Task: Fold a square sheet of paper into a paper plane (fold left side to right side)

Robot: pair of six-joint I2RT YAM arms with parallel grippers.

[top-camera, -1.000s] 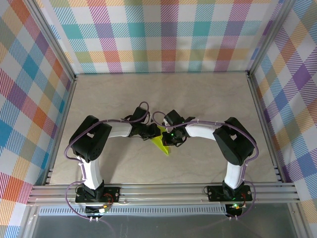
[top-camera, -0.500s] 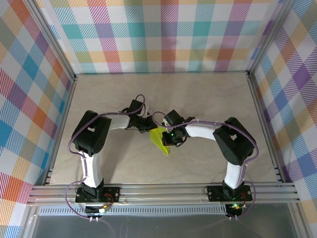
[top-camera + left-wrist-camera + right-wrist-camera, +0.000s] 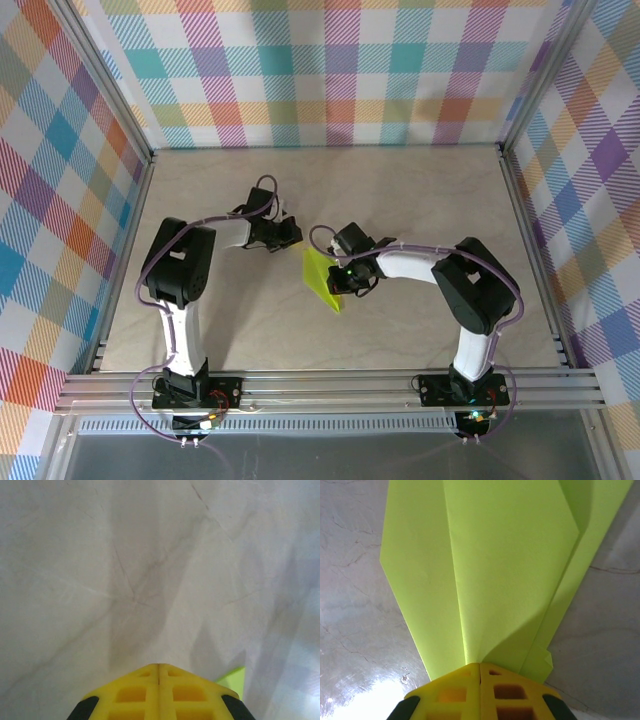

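Note:
The lime sheet of paper [image 3: 319,276] lies mid-table, folded into a narrow pointed shape with a centre crease. In the right wrist view the paper [image 3: 500,565] has a raised ridge that runs straight into my right gripper [image 3: 480,665], whose jaws are shut on it; one flap stands lifted over the layer below. From above, my right gripper [image 3: 345,281] sits at the paper's right edge. My left gripper [image 3: 288,234] hovers over bare table, up and left of the paper. Its jaws [image 3: 159,665] are shut and empty, with a lime paper corner [image 3: 233,677] beside them.
A marbled beige tabletop [image 3: 420,200] lies inside plaid walls, with aluminium rails [image 3: 330,385] along the near edge and the sides. Both arm bases stand at the near rail. Open table stretches behind the arms.
My left gripper has drawn back from the paper, up and to the left, uncovering the paper's left part. The right gripper has stayed on the paper.

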